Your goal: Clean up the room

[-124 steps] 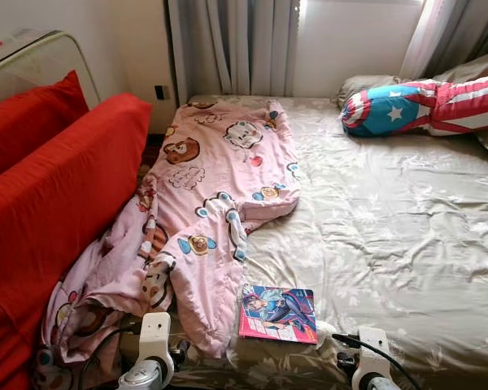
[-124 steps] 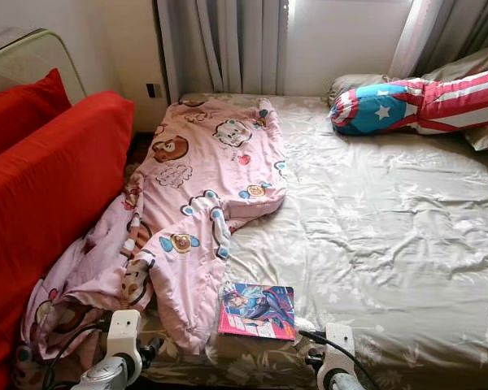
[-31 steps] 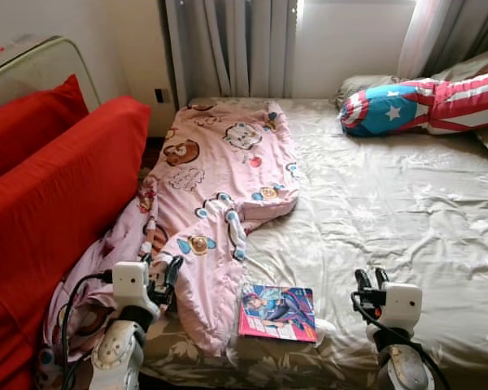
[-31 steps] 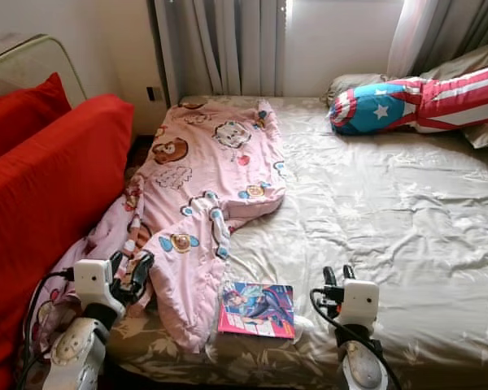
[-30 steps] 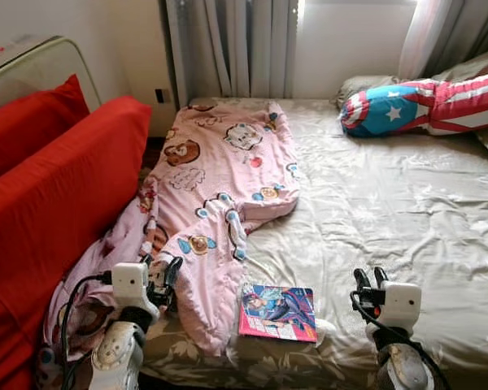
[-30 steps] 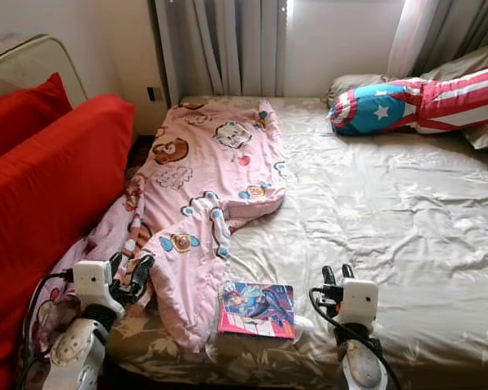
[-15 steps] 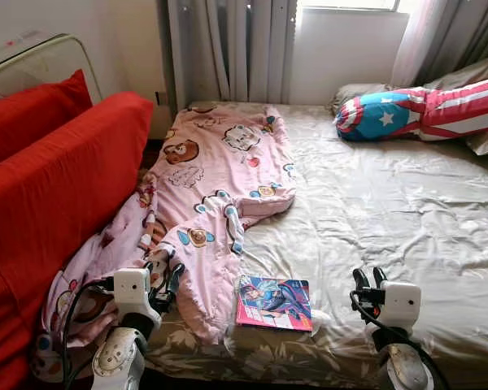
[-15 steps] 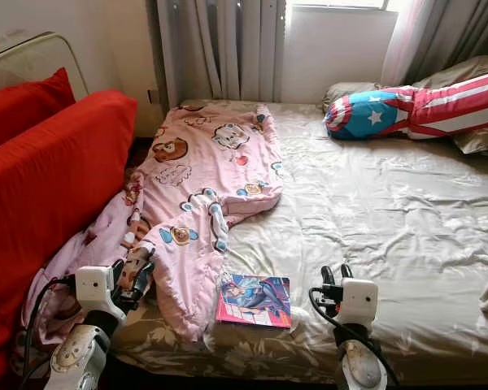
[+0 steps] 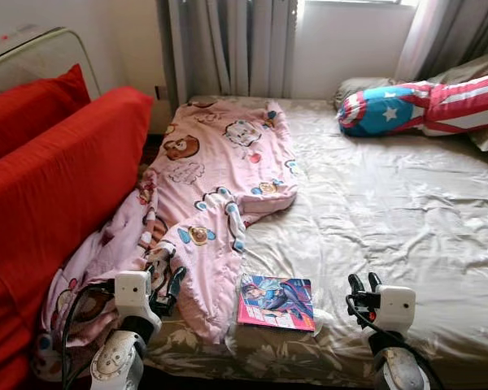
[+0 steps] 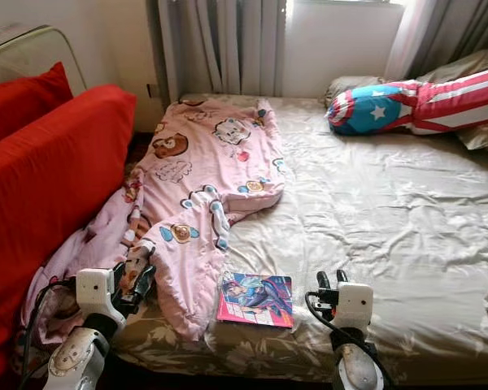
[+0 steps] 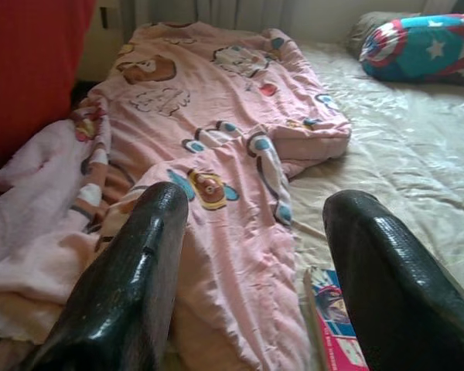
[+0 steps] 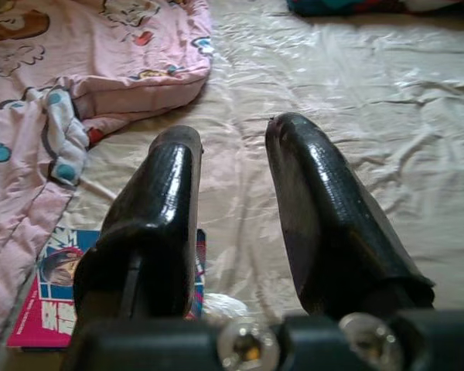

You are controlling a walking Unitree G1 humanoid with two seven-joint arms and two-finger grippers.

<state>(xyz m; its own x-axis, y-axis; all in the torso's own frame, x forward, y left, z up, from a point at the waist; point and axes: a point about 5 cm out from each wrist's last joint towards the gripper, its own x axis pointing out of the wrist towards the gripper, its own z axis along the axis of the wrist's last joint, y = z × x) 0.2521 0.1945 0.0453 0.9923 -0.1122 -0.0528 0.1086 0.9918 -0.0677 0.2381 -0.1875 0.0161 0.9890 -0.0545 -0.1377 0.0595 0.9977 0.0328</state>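
A crumpled pink cartoon-print blanket lies along the left side of the bed and spills off its near left corner. A colourful comic book lies flat at the bed's near edge, just right of the blanket's hem. My left gripper is open and hovers over the blanket's lower fold; in the left wrist view the blanket lies ahead of its fingers. My right gripper is open and empty, to the right of the book and above the sheet.
A red sofa with a red cushion stands close along the bed's left side. A star-and-stripe bolster and beige pillows lie at the far right. Curtains hang behind the bed. A small white scrap lies by the book.
Since the earliest frames both arms have risen, bringing the grippers over the bed's near edge. The camera has shifted a little. Blanket and book lie as before.
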